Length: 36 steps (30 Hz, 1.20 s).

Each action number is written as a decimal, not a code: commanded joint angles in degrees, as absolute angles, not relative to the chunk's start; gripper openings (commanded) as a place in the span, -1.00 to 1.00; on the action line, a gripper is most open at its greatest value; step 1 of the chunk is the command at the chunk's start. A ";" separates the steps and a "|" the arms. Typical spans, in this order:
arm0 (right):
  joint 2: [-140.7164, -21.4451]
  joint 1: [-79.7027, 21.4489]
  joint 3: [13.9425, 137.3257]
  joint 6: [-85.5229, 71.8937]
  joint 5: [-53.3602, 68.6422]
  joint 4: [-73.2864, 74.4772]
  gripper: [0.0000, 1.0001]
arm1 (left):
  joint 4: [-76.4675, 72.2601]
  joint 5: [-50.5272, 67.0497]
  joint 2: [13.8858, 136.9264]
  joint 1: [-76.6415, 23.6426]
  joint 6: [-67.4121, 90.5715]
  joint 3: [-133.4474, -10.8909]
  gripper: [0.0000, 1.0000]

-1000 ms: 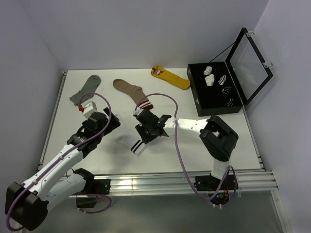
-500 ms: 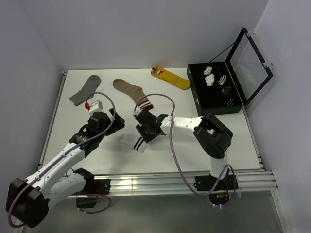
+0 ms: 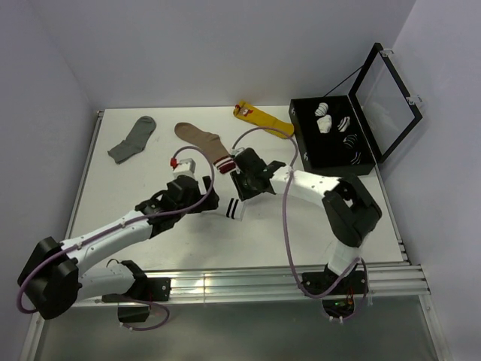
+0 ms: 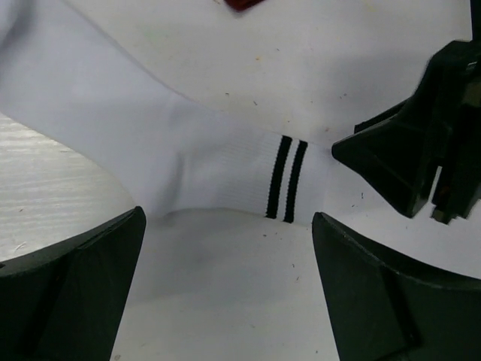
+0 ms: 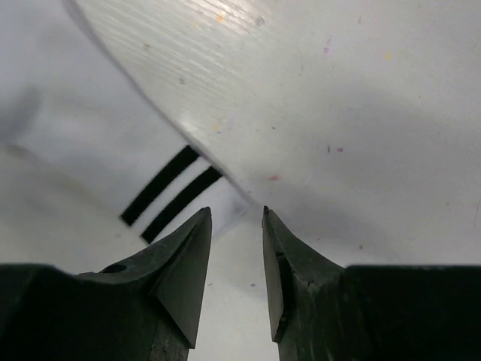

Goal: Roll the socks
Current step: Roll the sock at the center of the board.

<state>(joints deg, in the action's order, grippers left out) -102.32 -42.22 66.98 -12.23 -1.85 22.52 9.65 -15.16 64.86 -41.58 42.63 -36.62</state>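
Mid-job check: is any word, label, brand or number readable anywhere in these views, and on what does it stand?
No text can be read in any view.
On the yellow sock, a red patch at one end: too small to read.
On the striped white sock: two dark stripes only, no lettering.
On the black case: no marking can be made out.
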 commanded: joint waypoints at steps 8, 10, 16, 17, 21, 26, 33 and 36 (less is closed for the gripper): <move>-81.58 -30.08 52.48 -26.27 3.34 15.74 -0.12 | 8.25 -30.56 79.86 -53.17 41.66 -48.86 0.89; -77.98 -28.22 49.33 -26.98 3.16 14.42 -0.12 | 9.57 -33.04 82.95 -55.80 42.54 -52.81 0.85; -71.64 -23.65 44.48 -29.00 3.43 12.83 -0.12 | 15.90 -37.88 96.05 -61.17 42.72 -63.10 0.80; -70.33 -23.29 44.04 -29.35 3.25 12.66 -0.12 | 16.43 -38.05 98.41 -61.52 42.45 -63.98 0.79; -67.77 -21.54 42.45 -29.88 3.07 11.87 -0.12 | 18.98 -39.55 103.26 -64.24 41.22 -67.93 0.69; -66.71 -18.64 40.70 -30.50 4.65 10.72 -0.11 | 21.45 -37.72 106.34 -65.30 39.56 -69.35 0.53; -67.50 -16.26 39.38 -30.85 7.82 9.06 -0.12 | 22.24 -34.19 106.35 -65.48 38.32 -67.94 0.40; -68.03 -15.82 39.29 -31.11 8.70 8.53 -0.12 | 22.41 -34.10 106.79 -65.48 37.53 -67.85 0.34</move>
